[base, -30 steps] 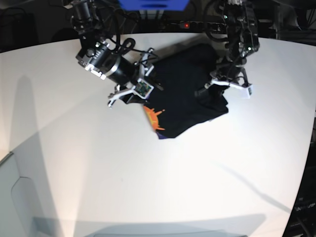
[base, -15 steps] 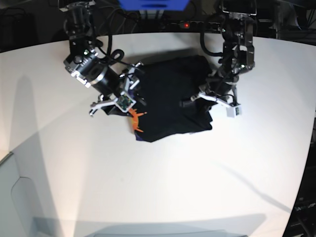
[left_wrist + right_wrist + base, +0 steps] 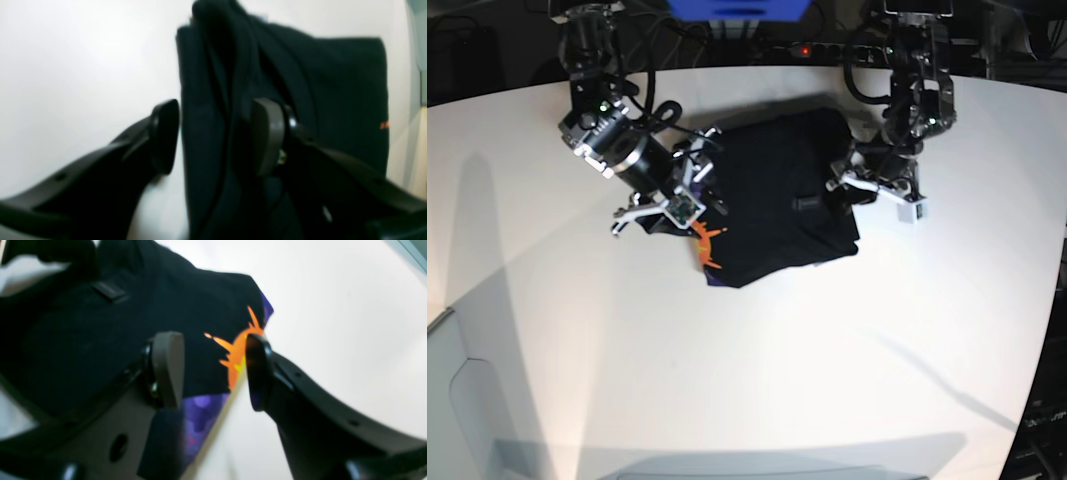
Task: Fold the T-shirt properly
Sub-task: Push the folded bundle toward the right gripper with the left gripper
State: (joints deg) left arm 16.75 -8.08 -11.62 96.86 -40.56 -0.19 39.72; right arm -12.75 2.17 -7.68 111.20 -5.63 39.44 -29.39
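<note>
T-shirt (image 3: pixel 772 205) lies bunched in a rough rectangle near the table's (image 3: pixel 747 380) far edge, about midway between its side edges, long axis running between the two arms. Left gripper (image 3: pixel 213 136) sits at its edge, jaws wide, cloth fold between them but not pinched. Right gripper (image 3: pixel 213 370) at the opposite edge over the orange print (image 3: pixel 238 346) (purple below), jaws wide, holding nothing. Both arms equally near. Nothing else on the table blocks them.
</note>
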